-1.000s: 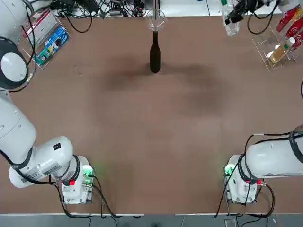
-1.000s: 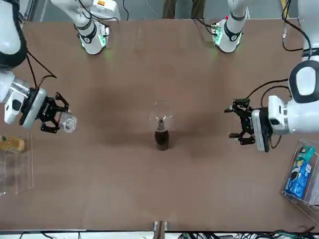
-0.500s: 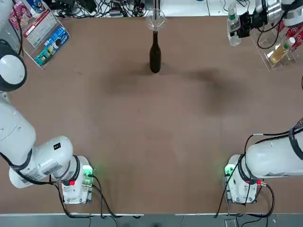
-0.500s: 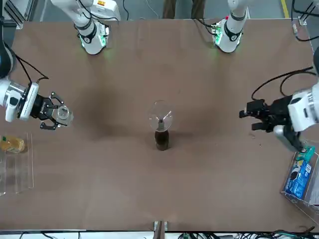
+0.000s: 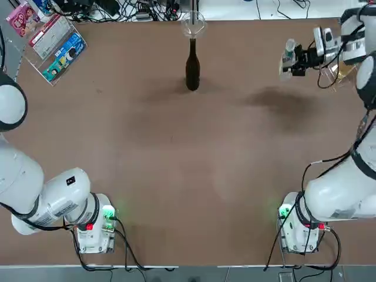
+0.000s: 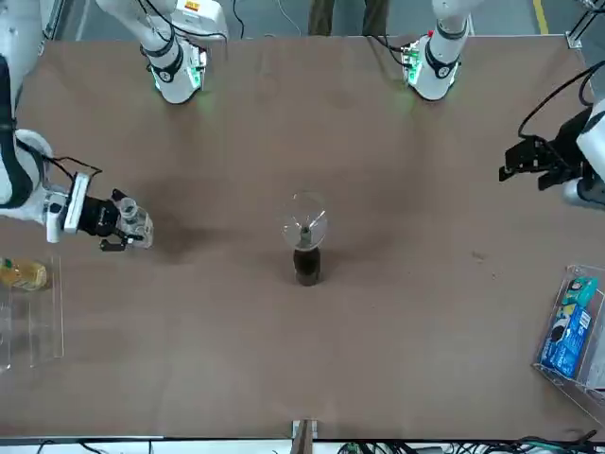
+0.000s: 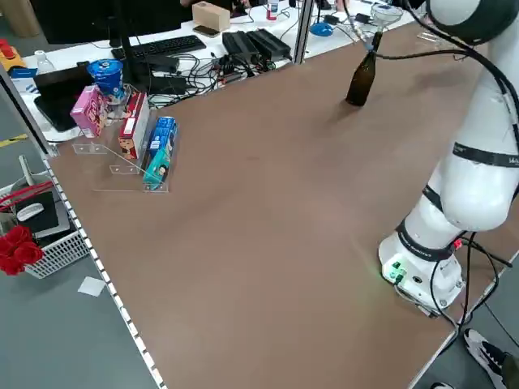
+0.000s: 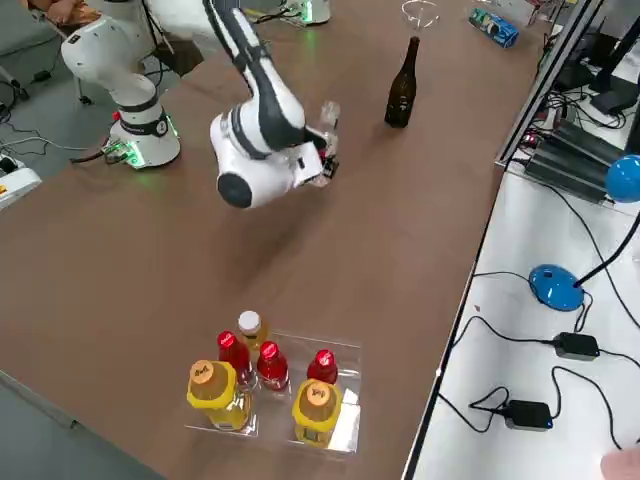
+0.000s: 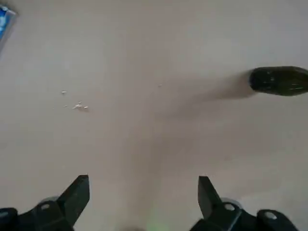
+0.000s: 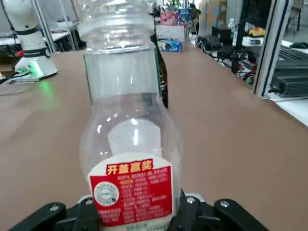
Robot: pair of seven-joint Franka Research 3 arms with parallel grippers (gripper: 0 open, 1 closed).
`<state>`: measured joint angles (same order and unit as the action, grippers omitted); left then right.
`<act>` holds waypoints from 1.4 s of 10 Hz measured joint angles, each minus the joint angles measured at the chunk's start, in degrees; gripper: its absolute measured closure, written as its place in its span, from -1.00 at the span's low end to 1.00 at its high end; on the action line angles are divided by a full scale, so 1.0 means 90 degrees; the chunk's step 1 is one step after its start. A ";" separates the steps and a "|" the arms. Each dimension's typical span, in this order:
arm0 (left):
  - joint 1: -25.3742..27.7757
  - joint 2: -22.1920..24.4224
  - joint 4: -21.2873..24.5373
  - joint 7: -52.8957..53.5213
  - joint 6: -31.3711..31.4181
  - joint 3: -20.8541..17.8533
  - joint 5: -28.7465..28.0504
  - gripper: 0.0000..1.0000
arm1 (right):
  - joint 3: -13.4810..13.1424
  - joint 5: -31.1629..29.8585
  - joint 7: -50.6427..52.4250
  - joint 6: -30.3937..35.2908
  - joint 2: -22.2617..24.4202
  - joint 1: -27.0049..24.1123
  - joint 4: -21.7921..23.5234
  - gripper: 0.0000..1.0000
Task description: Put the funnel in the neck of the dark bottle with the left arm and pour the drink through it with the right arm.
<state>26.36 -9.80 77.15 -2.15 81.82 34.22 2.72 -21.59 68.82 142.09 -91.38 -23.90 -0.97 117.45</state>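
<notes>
right wrist view — r fingers [image 10: 188,214] shut on clear bottle [image 10: 134,139]; l fingers [image 9: 77,197] wide, empty — funnel [image 6: 305,219] in dark bottle [image 6: 307,266].

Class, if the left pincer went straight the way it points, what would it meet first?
Probably the bare tabletop: it lies ahead of the left pincer, with the dark bottle off to one side. The distance is unclear.

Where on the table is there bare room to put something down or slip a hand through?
The broad middle, between the dark bottle and the two arm bases, is bare. So is the stretch from the snack tray to that bottle. It is crowded at the far right, where the right arm's fingers hold a clear bottle near the drinks tray.
</notes>
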 joint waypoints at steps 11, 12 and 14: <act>-0.3293 0.1474 0.1877 0.0095 0.1243 -0.3753 -0.0010 -0.99 | -0.0272 0.0546 0.1347 0.1460 -0.2017 -0.0199 -0.0051 0.01; -0.3318 0.1412 0.1775 0.0084 0.1243 -0.3745 -0.0010 -0.98 | -0.0273 0.0554 0.1356 0.1477 -0.2037 -0.0234 -0.0054 0.01; -0.3316 0.1357 0.1662 0.0054 0.1217 -0.3722 -0.0010 -0.96 | -0.0275 0.0557 0.1362 0.1484 -0.2063 -0.0315 -0.0055 0.00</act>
<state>-3.49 2.41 92.12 -1.66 92.77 0.72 2.62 -24.07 73.84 154.35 -78.03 -42.46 -3.81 116.96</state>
